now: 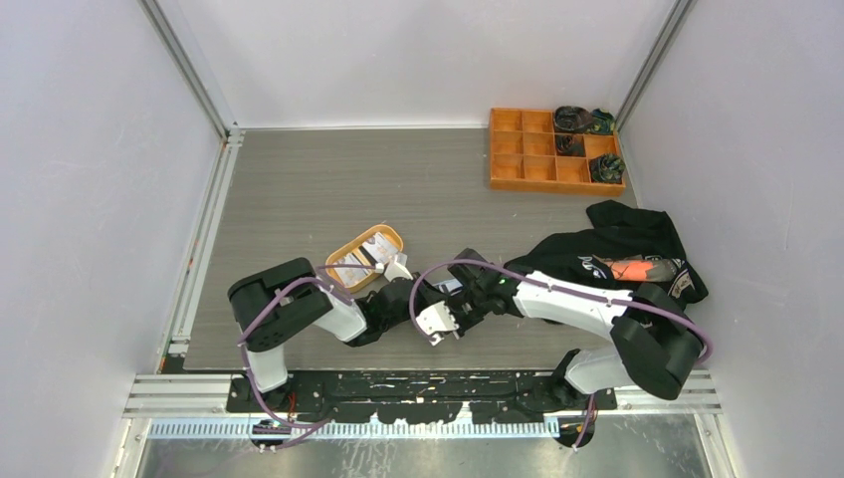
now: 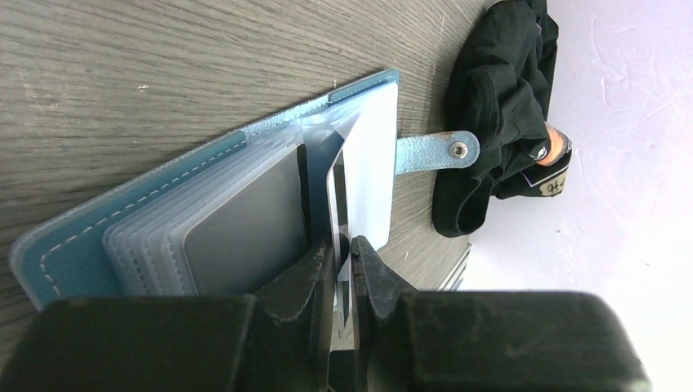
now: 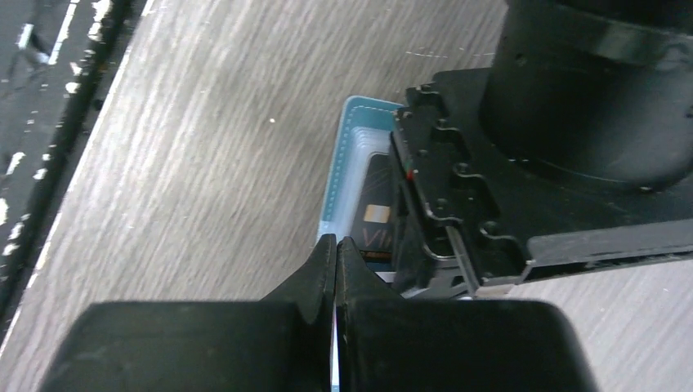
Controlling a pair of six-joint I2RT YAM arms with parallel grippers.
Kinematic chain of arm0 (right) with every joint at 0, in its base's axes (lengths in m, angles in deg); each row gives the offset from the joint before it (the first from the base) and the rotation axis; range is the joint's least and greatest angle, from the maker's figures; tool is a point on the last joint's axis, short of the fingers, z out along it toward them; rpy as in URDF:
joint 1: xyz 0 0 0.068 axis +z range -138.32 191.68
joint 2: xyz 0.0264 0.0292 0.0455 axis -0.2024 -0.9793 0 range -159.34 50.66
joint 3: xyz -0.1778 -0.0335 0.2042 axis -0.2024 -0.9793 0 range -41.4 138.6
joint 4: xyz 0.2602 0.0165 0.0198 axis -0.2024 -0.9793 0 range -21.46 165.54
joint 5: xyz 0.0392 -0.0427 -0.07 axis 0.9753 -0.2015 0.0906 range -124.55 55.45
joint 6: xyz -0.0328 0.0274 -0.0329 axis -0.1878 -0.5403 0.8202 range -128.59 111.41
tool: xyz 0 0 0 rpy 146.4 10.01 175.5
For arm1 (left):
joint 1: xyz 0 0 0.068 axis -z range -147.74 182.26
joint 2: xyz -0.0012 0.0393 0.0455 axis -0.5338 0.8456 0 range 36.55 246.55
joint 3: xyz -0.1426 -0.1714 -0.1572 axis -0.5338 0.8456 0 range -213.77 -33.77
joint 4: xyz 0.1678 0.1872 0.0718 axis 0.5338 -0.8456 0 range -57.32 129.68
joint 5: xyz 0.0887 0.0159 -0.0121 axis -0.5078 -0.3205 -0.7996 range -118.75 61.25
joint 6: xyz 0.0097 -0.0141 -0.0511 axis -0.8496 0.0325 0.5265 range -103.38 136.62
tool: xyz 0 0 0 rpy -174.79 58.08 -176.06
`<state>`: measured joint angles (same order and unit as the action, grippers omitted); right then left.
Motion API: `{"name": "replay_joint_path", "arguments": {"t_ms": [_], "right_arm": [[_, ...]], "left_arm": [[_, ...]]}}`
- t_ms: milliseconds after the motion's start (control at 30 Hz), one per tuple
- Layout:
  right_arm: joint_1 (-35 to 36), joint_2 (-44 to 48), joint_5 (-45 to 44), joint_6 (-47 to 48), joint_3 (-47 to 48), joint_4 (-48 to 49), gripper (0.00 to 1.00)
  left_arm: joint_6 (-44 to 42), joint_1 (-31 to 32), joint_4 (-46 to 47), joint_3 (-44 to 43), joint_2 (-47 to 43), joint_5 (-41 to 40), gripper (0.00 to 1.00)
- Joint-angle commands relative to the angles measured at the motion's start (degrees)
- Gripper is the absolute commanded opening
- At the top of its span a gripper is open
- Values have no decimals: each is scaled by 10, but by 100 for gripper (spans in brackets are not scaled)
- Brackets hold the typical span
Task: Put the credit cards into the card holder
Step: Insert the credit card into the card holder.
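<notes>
With the card holder (image 2: 122,237) lying open near the middle of the desk's near edge, the left claw (image 2: 343,255) pinches a clear pocket leaf (image 2: 359,163) and the right claw (image 3: 336,249) is pressed together beside it, so pocket-loading seems in hand, next needing one of the credit cards (image 1: 366,254) lined up with the slot.

2 black-and-white arms (image 1: 343,317) — purple cables (image 1: 242,349) alongside (left hand (image 2: 342,245) and right hand (image 3: 337,243) both matte black).

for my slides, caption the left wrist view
Left gripper pinches one clear pocket leaf of the open blue fold-over card holder on grey wood-grain table
</notes>
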<state>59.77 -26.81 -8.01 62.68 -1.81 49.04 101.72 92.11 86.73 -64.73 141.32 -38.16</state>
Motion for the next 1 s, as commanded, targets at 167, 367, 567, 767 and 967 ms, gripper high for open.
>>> {"name": "replay_joint_path", "arguments": {"t_ms": [167,367,567,767,967], "right_arm": [[25,22,-53,-15,-19,103,1],[29,15,-64,-2,-20,97,1],[29,7,-76,15,-10,69,1],[25,2,-89,19,0,54,1],[-7,20,-84,17,7,33,1]], "left_arm": [[-8,-2,-9,6,18,9,15],[-7,-3,-8,6,21,11,15],[-5,-5,5,8,27,17,15],[-6,-7,7,10,25,20,16],[-6,-8,9,11,26,22,16]]}}
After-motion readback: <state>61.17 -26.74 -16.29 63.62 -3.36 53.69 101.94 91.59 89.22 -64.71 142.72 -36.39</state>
